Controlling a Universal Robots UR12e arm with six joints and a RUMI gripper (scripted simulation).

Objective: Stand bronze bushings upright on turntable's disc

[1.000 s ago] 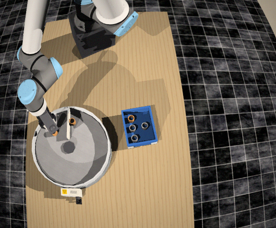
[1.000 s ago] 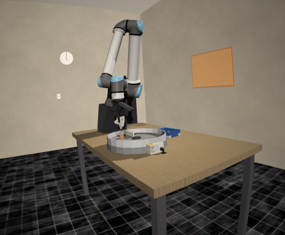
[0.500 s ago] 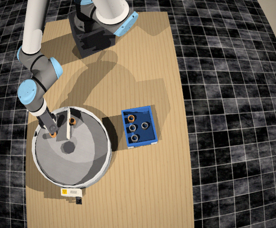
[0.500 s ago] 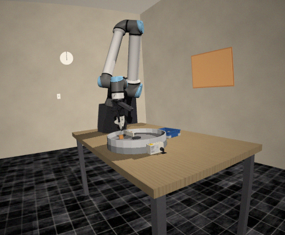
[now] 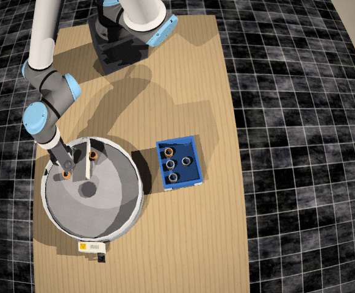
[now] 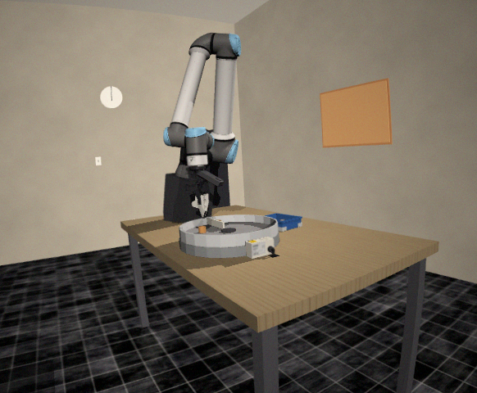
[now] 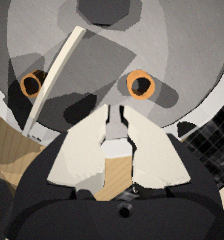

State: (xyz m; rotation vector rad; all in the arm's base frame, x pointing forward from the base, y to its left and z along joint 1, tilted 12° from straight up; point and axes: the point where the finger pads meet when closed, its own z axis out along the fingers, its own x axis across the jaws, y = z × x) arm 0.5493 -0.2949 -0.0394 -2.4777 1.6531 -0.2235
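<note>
The fingers [image 5: 62, 158] [image 6: 203, 216] are nearly closed, just a slim gap between their tips, and they have hold of nothing. They hang above the turntable [image 5: 141, 189] [image 6: 213, 241] on the left of the bench [image 5: 187, 236] [image 6: 336, 254], pointing down toward the far left part of its disc [image 5: 77, 217] [image 7: 192, 30].

Two bronze bushings stand upright on the disc, with a thin pale divider [image 5: 88, 160] [image 6: 216, 222] [image 7: 62, 65] between them. The left bronze bushing [image 5: 66, 177] [image 6: 202, 229] [image 7: 140, 73] is near the fingertips but apart from them, its open end facing up. The right bronze bushing [image 5: 96, 155] [image 7: 25, 86] is right beside the divider – whether it touches, I cannot tell. Both are clear of the dark hub [image 5: 86, 189] [image 6: 229, 230] [image 7: 103, 10] in the middle.

A third bronze bushing [image 5: 168, 155] is in the blue crate [image 5: 197, 160] [image 6: 290, 223], right of the turntable, toward the crate's far left corner. Three steel bushings are in there too: the middle steel bushing [image 5: 170, 168] just nearer than the bronze one, the near steel bushing [image 5: 172, 181] by the near wall, and the right steel bushing [image 5: 186, 165] off to the right. A small white box [image 5: 91, 247] [image 6: 260, 247] is at the turntable's near side.
</note>
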